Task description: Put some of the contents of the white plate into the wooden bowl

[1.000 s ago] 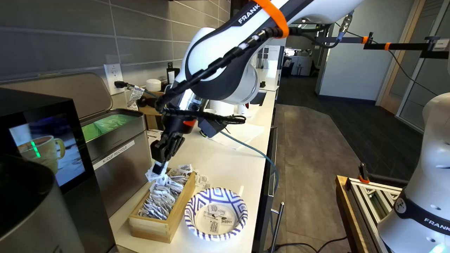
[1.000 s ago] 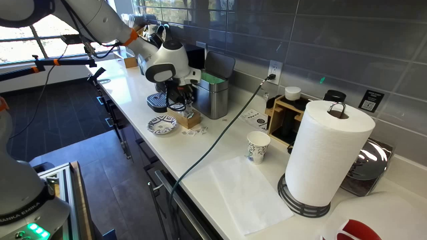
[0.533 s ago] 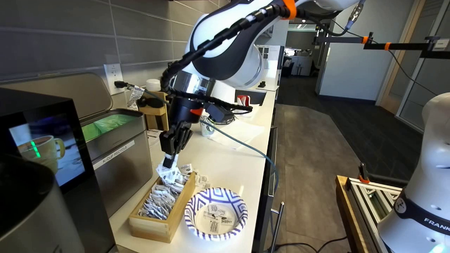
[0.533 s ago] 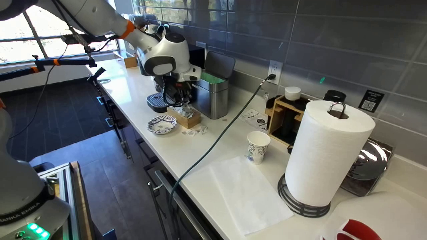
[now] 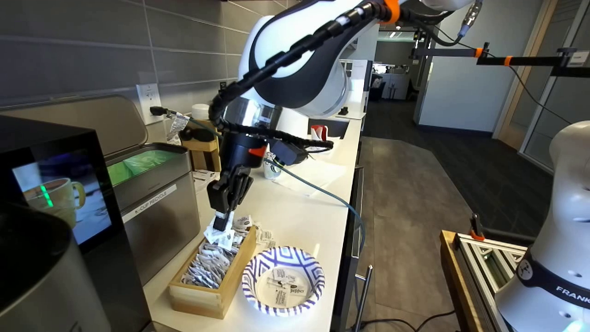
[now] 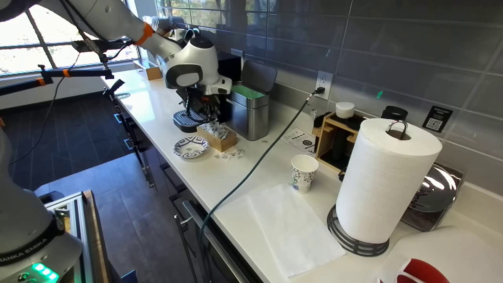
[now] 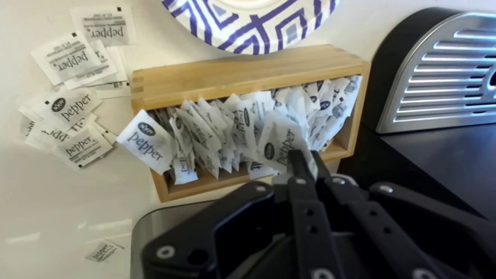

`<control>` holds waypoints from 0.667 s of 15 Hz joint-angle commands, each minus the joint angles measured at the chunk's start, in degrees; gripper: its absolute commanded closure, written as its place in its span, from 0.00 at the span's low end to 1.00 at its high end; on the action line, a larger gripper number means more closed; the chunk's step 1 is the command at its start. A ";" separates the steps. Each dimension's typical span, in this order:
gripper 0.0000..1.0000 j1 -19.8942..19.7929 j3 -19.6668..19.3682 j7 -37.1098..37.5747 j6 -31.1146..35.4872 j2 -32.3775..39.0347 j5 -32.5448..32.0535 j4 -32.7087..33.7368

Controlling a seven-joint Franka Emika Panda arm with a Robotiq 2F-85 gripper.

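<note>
A packet (image 7: 282, 135) is pinched by the gripper (image 7: 309, 164) (whether a second is caught with it cannot be made out). It is held over the box (image 7: 232, 79), and in the wrist view the gripper is seen at about four o'clock from the box's middle, close to the six o'clock wall. Whether the heap (image 7: 213, 131) below is touched cannot be told. The step in hand is judged to be the drop: the gripper is best shifted slightly towards twelve o'clock, lowered nearly onto the heap, and only then gently spread, since so light a packet could otherwise be tipped over the wall. At twelve o'clock from the box, just beside it, the plate (image 7: 252, 29) is found; in an exterior view a few sachets (image 5: 280, 296) are seen in it. At nine o'clock, loose packets (image 7: 73, 104) are scattered on the counter (image 7: 77, 201).
</note>
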 commanded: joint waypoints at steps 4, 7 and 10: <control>0.99 6.82 -5.93 16.05 10.83 1.01 -20.49 -4.11; 0.99 9.15 -8.94 23.88 10.85 1.71 -30.46 -4.10; 0.99 9.12 -8.04 24.29 8.29 2.07 -29.79 -3.42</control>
